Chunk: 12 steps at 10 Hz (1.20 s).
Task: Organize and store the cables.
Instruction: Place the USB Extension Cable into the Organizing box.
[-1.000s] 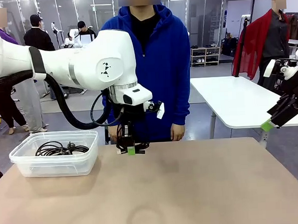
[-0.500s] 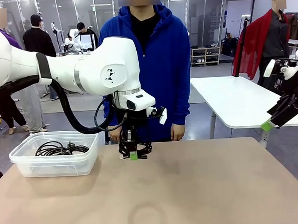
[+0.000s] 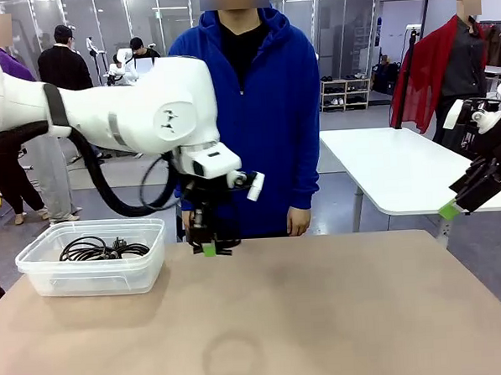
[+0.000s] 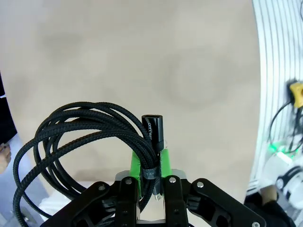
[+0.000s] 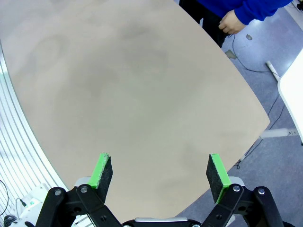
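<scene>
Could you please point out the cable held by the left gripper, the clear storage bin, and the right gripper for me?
held cable (image 4: pixel 71 125): left wrist view, on the braided black loops.
storage bin (image 3: pixel 96 278): front view, on its clear front wall.
right gripper (image 5: pixel 161 171): right wrist view, midway between its green-padded fingertips.

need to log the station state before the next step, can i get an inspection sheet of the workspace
surface: tan table, bare across the middle and near side
job's things: braided black cable coiled in a loose bundle, held above the table; more black cables lie in the clear plastic bin at the table's left
clutter: nothing seen
grippers: left pincer shut on the braided black cable near its plug, just right of the bin; right pincer open, holding nothing, off the table's right edge
cables: arm's own black hose hangs under the left arm
surroundings: person in a blue hoodie stands at the far side
</scene>
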Available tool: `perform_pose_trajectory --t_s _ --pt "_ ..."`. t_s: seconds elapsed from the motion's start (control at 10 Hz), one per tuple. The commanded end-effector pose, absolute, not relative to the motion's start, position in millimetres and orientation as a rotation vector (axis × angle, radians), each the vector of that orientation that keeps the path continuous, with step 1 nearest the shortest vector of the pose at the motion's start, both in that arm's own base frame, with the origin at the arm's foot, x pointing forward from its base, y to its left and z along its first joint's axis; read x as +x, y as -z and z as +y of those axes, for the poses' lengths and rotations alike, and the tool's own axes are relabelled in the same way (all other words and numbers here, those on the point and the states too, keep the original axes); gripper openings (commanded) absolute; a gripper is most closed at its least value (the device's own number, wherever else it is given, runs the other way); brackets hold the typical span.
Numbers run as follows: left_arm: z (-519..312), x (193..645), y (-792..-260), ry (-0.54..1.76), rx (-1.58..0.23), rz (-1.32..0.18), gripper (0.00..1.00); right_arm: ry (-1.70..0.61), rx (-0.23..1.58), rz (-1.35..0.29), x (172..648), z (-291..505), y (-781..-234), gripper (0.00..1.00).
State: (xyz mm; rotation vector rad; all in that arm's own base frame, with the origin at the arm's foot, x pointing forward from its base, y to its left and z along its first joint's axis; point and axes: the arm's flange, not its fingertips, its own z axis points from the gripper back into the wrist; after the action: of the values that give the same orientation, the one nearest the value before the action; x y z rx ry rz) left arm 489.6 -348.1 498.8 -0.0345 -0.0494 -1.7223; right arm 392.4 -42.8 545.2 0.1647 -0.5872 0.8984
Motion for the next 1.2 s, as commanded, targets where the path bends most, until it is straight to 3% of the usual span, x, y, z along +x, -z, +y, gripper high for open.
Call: perform_pose_trajectory --t_s 0.0,0.4,1.1 --pt "-298 498 -496 1.757 -0.007 -0.033 0.18 -0.889 0.174 -0.594 394 -42 -545 1.0" --pt "-210 518 -514 1.798 0.078 -0.008 0.18 -0.889 0.174 -0.594 394 -42 -545 1.0" --pt "-119 568 -496 1.571 0.083 -0.057 0.18 -0.889 0.174 -0.594 394 -42 -545 1.0"
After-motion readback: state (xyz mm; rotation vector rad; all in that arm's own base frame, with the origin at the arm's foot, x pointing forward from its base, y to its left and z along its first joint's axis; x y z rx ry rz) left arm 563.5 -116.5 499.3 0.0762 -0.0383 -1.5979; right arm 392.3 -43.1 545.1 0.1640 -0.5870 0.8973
